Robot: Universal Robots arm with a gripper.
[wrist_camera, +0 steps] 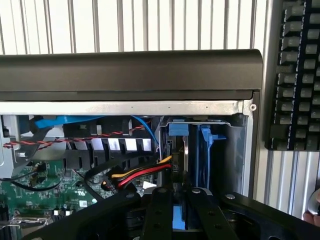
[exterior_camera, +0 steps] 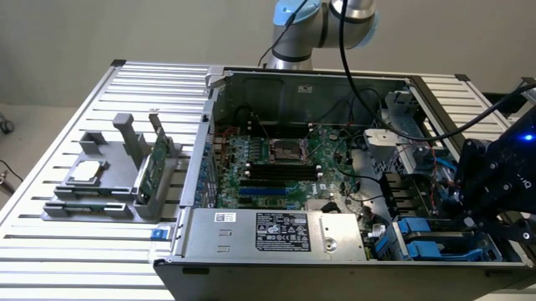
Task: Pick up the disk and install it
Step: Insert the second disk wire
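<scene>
The disk (wrist_camera: 179,222) shows as a thin dark edge caught between my black fingers (wrist_camera: 159,210). It stands on edge at the mouth of the drive bay (wrist_camera: 200,150) in the corner of the open computer case. My gripper (wrist_camera: 178,191) is shut on that dark edge. In the exterior view the gripper (exterior_camera: 469,221) hangs low over the blue drive carriers (exterior_camera: 418,241) at the case's front, on the exterior view's right. The disk's silver body is hidden by the fingers and the bay.
The case holds a green motherboard (exterior_camera: 277,163), a grey power supply (exterior_camera: 280,231) and loose red, yellow and black cables (wrist_camera: 142,175) beside the bay. A grey fixture with a silver chip (exterior_camera: 88,170) and a green card (exterior_camera: 149,169) stands on the exterior view's left. A keyboard (wrist_camera: 295,75) lies outside the case.
</scene>
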